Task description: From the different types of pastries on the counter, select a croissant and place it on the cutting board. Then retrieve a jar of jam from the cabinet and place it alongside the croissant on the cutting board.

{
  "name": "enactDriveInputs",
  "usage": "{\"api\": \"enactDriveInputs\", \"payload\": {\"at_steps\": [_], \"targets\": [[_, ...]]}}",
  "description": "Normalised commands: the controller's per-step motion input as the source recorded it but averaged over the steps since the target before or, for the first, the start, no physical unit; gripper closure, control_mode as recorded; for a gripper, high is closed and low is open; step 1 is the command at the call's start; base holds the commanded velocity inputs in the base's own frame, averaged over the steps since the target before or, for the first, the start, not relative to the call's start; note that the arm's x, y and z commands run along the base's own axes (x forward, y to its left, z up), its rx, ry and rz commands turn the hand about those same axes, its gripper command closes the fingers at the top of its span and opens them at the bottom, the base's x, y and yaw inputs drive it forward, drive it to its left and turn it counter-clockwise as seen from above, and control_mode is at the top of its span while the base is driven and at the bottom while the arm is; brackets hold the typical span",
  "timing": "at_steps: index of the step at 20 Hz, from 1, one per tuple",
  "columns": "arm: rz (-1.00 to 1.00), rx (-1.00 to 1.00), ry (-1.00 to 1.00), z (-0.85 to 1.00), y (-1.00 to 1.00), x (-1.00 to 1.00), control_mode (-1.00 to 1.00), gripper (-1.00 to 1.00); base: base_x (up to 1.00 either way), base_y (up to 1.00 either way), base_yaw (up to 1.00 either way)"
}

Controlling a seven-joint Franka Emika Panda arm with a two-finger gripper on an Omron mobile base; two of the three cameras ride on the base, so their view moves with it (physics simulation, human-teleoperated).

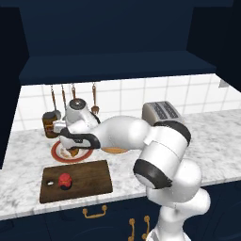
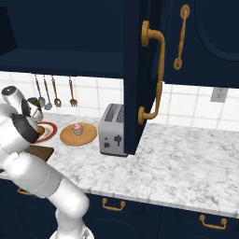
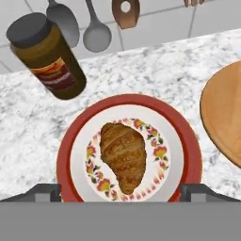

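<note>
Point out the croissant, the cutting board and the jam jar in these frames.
croissant [image 3: 123,156], hand view, middle of its browned crust.
cutting board [image 1: 89,178], left base view, bare wood right of the jar.
jar of jam [image 1: 65,180], left base view, its red body.

Golden-brown croissant [image 3: 123,156] lying flat mid red-rimmed plate [image 3: 188,141], far of dark brown cutting board [image 1: 84,181] on marbled counter [image 1: 221,141]. Red jam jar [image 1: 65,180] upright on board, left of centre. Pink-frosted cupcake [image 2: 78,129] on wooden plate [image 2: 88,137].

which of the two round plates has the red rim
The croissant's plate, under the open gripper: red rim, floral ring. The cupcake's plate is plain wood-coloured.
</note>
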Motion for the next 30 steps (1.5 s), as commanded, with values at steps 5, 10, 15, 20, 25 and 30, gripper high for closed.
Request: {"api": "enactDriveInputs", "payload": {"at_steps": [5, 10, 15, 20, 25, 30], "targets": [[0.00, -0.04, 0.12, -0.39, -0.03, 0.28, -1.00, -1.00, 0.00, 0.00, 0.00], [0.00, -0.04, 0.05, -0.40, 0.11, -0.02, -1.00, -1.00, 0.00, 0.00, 0.00], [0.00, -0.03, 0.11, -0.34, 0.16, -0.02, -1.00, -1.00, 0.00, 0.00, 0.00], [0.00, -0.01, 0.05, -0.16, 0.13, 0.40, -1.00, -1.00, 0.00, 0.00, 0.00], [0.00, -0.02, 0.04, -0.04, 0.00, 0.52, -1.00, -1.00, 0.00, 0.00, 0.00], [0.00, -0.01, 0.03, -0.22, 0.00, 0.00, -1.00, -1.00, 0.00, 0.00, 0.00]]}}
